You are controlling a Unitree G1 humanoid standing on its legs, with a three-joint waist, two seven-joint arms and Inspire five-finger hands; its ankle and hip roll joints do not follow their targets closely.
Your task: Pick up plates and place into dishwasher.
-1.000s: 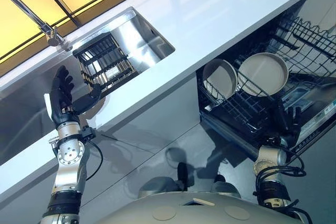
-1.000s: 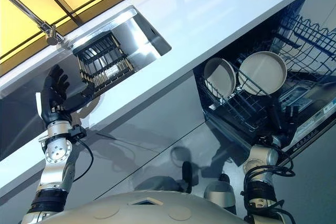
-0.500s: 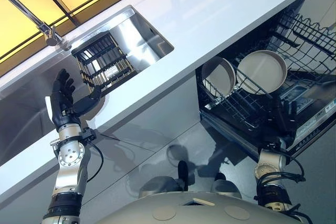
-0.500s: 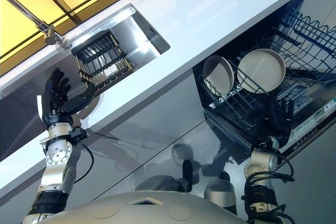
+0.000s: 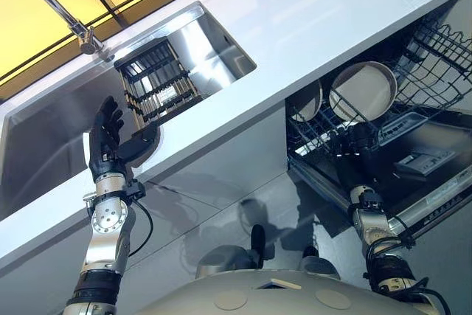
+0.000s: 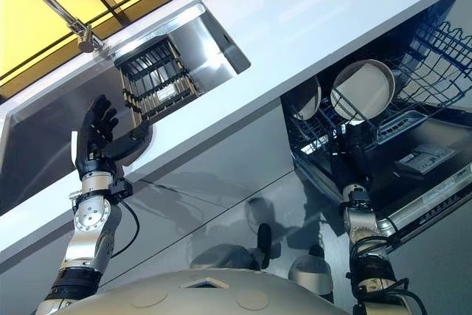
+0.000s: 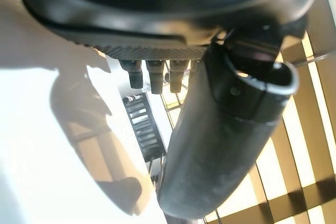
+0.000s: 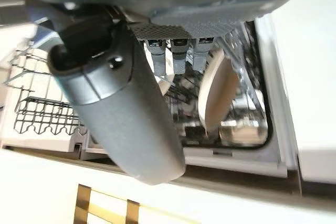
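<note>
1. The left hand (image 5: 107, 138) is raised over the front edge of the sink (image 5: 44, 138); its fingers are straight and spread, thumb out, holding nothing.
2. A dark rack (image 5: 156, 88) sits in the sink, close past the left hand's thumb, below the tap (image 5: 85, 35).
3. The right hand (image 5: 355, 145) reaches into the open dishwasher (image 5: 435, 182), at the front of the lower basket (image 5: 324, 134); its fingers look fairly straight in the right wrist view, with nothing clearly gripped.
4. Two plates stand on edge in the lower basket: a large plate (image 5: 363, 91) and, to its left, a small plate (image 5: 305, 101) partly hidden under the table edge.
5. The right hand's fingers (image 8: 178, 56) point toward the plates, just short of them; contact cannot be told.
6. The lower basket (image 5: 442, 57) continues to the right of the large plate.
</note>
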